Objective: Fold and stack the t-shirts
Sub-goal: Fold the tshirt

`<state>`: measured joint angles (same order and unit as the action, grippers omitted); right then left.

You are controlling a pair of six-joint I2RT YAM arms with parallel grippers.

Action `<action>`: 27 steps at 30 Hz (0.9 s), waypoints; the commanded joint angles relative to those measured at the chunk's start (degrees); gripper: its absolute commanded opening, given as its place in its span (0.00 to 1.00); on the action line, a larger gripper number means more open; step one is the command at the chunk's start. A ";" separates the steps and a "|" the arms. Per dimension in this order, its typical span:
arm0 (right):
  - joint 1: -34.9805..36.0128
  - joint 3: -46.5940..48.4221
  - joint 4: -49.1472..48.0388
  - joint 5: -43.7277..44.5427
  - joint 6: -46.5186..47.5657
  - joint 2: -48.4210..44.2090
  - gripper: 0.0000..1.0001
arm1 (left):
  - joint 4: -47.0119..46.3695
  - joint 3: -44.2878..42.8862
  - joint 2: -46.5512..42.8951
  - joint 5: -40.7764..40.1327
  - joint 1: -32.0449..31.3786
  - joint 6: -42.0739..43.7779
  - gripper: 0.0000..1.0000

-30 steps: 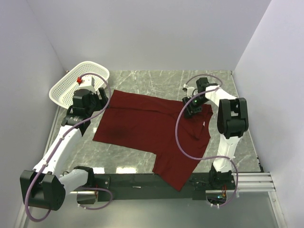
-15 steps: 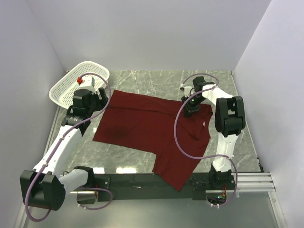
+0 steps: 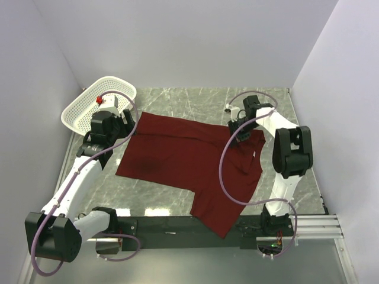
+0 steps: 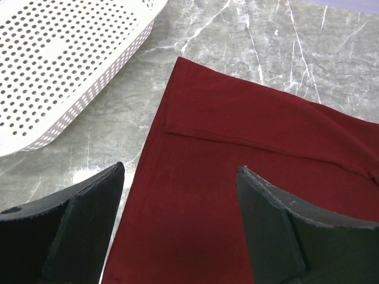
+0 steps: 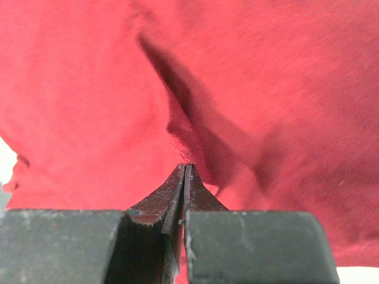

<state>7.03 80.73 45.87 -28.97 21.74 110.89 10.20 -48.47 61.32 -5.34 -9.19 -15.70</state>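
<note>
Dark red cloth is clamped between the closed jaws of the right gripper (image 5: 185,168). In the right wrist view its two black fingers (image 5: 160,201) meet tip to tip, and a raised crease of the t-shirt (image 5: 266,89) runs straight into the point where they meet. The fabric around the crease is drawn into shallow folds that fan away from the grip. In the top view the right gripper (image 3: 240,131) sits on the far right corner of the t-shirt (image 3: 177,154), with its arm bent back along the right side of the table (image 3: 177,97). The jaws of the left gripper (image 4: 177,177) stand wide apart and hold nothing. In the left wrist view one finger lies over the bare table (image 4: 266,35) at the garment's left edge and the other over the cloth (image 4: 237,148), with a stitched hem line crossing the fabric just beyond them. The fingertips are well clear of the surface. The t-shirt lies spread flat across the middle of the grey marbled table, and one part reaches the dark rail at the near edge. A white perforated basket (image 3: 89,106) stands at the far left corner, just beside the left gripper (image 3: 131,121). Its wall (image 4: 89,94) is close to the garment but apart from it.
</note>
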 commanded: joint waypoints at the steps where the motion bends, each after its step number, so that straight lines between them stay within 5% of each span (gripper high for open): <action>1: 0.88 -2.41 1.68 -3.54 2.69 -6.55 0.03 | -1.06 -0.58 -0.50 0.77 0.14 0.85 0.82; 9: 7.37 -9.62 6.07 -8.38 7.35 -11.48 0.03 | -1.06 -0.49 -0.32 0.77 0.14 0.68 0.82; 12: 12.03 -11.38 8.26 -9.08 9.81 -12.45 0.17 | -1.06 -0.49 -0.15 0.77 0.14 0.67 0.82; 13: 13.96 -11.38 8.71 -9.61 10.34 -12.37 0.32 | -1.06 -0.49 -0.06 0.69 0.14 0.67 0.82; 17: 14.51 -8.14 11.96 -16.53 11.66 -11.93 0.46 | -0.88 -0.58 0.38 0.60 0.14 0.67 0.82; 22: 13.28 -2.08 15.04 -21.04 10.88 -10.43 0.48 | -0.88 -0.14 0.29 0.16 0.14 0.76 0.82; 27: 8.28 -5.57 7.85 -10.70 10.42 -15.96 0.47 | 0.08 -0.48 2.13 0.51 0.23 0.06 0.82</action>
<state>18.37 76.44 57.01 -44.97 31.79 99.90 10.48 -48.47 62.13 -5.39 -9.19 -15.73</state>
